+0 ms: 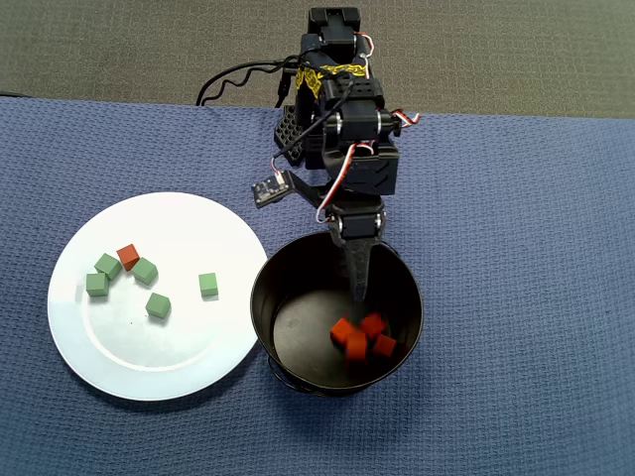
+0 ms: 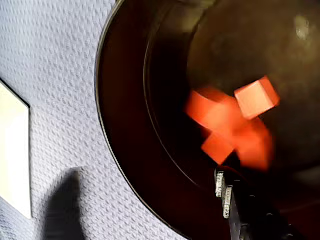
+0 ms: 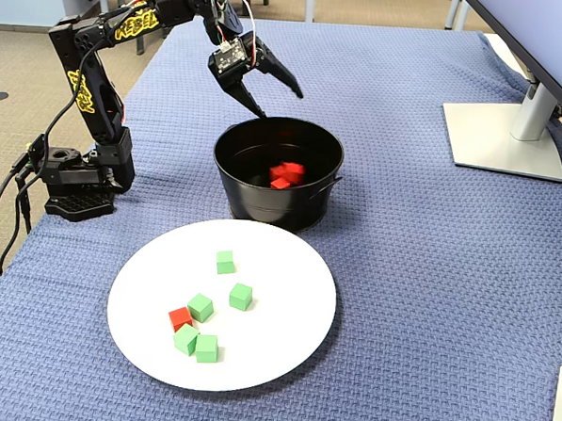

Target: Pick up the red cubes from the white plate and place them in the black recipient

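1. The black robot arm (image 3: 90,78) stands on a table with a bumpy blue woven cloth (image 1: 516,248) over it.
2. The arm's black two-finger gripper (image 3: 279,104) hangs over the back edge of the shiny black round pot (image 3: 263,195) in the fixed view.
3. Its two fingers are spread wide apart, and nothing is between them.
4. In the overhead view the gripper (image 1: 358,288) points down into the pot (image 1: 266,297), just above the red cubes inside.
5. Small orange-red cubes (image 1: 361,336) lie in a tight bunch on the dark bottom of the pot. They touch each other.
6. In the wrist view the cubes (image 2: 235,125) look blurry, so I cannot count them well there. A dark finger tip (image 2: 245,210) shows at the bottom right.
7. The big flat round white plate (image 1: 149,372) sits just beside the pot, on its left in the overhead view. Its edge is very near the pot wall.
8. One more small orange-red cube (image 1: 128,257) is still on the plate, near the left side in the overhead view.
9. Five small green cubes (image 1: 158,305) are on the plate too. Three of them sit close around the red one, and two lie a bit apart.
10. A grey monitor stand (image 3: 507,133) sits on the cloth at the right in the fixed view.
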Available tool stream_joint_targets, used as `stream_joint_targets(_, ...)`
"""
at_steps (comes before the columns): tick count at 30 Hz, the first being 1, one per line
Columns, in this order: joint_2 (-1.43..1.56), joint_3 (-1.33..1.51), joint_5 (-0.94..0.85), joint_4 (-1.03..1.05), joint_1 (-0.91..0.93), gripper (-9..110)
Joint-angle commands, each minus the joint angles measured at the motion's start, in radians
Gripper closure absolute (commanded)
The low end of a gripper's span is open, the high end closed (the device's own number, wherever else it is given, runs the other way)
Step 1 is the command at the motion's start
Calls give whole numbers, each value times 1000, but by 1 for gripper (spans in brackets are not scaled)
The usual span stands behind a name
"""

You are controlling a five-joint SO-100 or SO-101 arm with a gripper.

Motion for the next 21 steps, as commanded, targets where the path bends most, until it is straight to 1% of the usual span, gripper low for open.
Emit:
stream_joint_targets(1, 49, -115, -69, 29, 101, 70)
stream_joint_targets(4, 23, -201, -135, 91, 227, 73)
stream_joint_targets(6, -3, -256, -219, 123, 319, 74)
stream_joint_targets(11, -77, -328, -551, 156, 546, 74)
stream_joint_targets(16, -146, -290, -861, 54, 747, 75)
stream_joint_targets(21, -249, -279, -1060, -12, 882, 75)
